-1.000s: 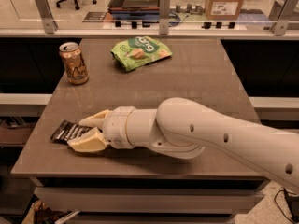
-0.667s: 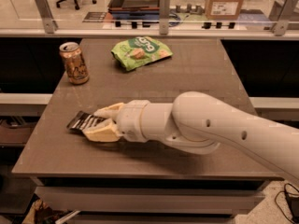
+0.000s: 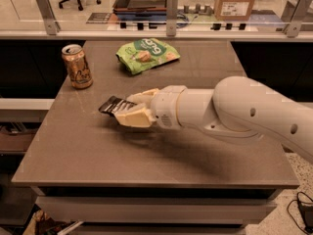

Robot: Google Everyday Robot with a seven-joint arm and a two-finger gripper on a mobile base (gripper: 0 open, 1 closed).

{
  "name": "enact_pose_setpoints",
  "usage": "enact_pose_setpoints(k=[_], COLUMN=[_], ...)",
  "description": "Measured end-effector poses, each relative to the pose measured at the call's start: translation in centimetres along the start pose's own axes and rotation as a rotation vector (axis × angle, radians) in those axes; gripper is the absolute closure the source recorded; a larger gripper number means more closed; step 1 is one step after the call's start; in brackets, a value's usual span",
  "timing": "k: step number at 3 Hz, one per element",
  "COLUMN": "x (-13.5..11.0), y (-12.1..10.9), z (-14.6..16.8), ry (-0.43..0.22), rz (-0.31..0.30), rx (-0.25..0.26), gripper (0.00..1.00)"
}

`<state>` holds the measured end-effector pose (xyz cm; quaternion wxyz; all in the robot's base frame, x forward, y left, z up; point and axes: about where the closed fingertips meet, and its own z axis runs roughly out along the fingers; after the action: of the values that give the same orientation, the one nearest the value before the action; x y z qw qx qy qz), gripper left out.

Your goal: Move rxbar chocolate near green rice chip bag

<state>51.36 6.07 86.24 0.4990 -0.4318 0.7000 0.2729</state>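
The carry looked best done low and steady toward the far edge, setting the rxbar chocolate [image 3: 111, 105] down just short of the green rice chip bag [image 3: 146, 54] without nudging it, and wide of the can [image 3: 77, 66] near the far-left corner. The hand [image 3: 125, 109], left of the tabletop's [image 3: 205, 160] middle, was closed on the bar, whose dark end stuck out leftward past the fingertips.

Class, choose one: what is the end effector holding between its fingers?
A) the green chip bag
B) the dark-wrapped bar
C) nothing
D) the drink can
B: the end effector, at the left-centre of the table, is shut on the rxbar chocolate, whose dark end sticks out to the left. The can and the green rice chip bag lie apart, farther back.
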Motion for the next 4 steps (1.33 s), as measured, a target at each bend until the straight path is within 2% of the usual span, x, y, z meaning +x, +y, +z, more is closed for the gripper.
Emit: enact_pose_setpoints(k=[1,2,3,4], x=[-0.4,-0.1,0.5,0.5], y=[-3.5,-7.6,-11.7,-16.1], z=[-2.1,-4.2,-6.2,-8.2], ry=[0.026,0.062,0.05,0.001], rz=[0.019,0.054,0.099,0.128], rx=[0.056,0.157,0.283,0.417], gripper=[1.0,1.0,1.0,1.0])
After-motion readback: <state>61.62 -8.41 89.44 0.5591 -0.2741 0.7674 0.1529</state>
